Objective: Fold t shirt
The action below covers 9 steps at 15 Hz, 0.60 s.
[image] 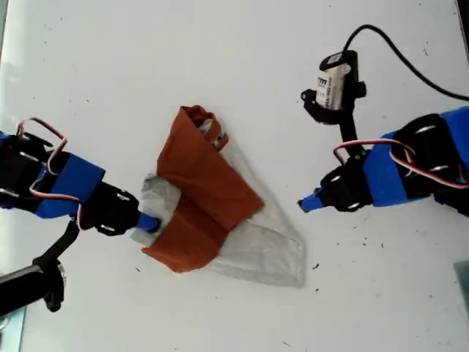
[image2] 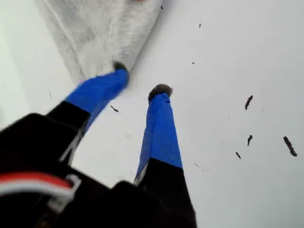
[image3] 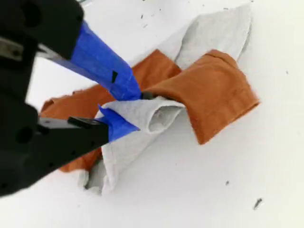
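White table [image: 242,51], dark specks, crumpled t shirt [image: 253,242]

A plain white tabletop [image: 220,59] filled the exterior view, evenly lit and matte. Small dark specks [image: 316,266] dotted it, and a black cable [image: 410,66] trailed across it.

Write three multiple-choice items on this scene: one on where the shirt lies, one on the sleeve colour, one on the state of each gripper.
1. The t shirt lies:
A. between the two arms
B. under the black camera
C. off the table

2. Its sleeves are:
A. blue
B. rust-orange
C. green

3. The grippers:
A. both open
B. both shut on cloth
C. my second gripper shut on a grey fold, my first gripper open

Answers:
1 A, it sits mid-table in the exterior view.
2 B, orange folds cross the grey body.
3 C, the wrist views show a pinched fold and spread fingers.
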Each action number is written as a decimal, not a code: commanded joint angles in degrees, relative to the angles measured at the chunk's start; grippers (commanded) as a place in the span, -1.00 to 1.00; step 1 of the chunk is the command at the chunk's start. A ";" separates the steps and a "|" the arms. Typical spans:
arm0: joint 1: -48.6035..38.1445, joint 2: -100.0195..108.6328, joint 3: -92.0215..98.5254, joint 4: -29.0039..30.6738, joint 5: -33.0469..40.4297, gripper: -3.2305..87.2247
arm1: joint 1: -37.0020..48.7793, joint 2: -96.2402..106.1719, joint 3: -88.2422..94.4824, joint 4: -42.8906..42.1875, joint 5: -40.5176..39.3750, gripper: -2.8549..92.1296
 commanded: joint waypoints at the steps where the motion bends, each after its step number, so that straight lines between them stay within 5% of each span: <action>1: 1.41 2.64 3.34 -5.98 -2.81 -0.94 | 0.62 3.69 0.35 0.62 2.02 -0.57; 5: 5.45 -0.79 4.48 -9.58 -6.24 -0.94 | -7.21 4.22 1.93 0.70 10.46 -0.42; 9: 7.21 -9.67 3.60 -16.17 -8.17 -0.94 | -14.68 -4.83 1.76 -8.00 21.01 -0.41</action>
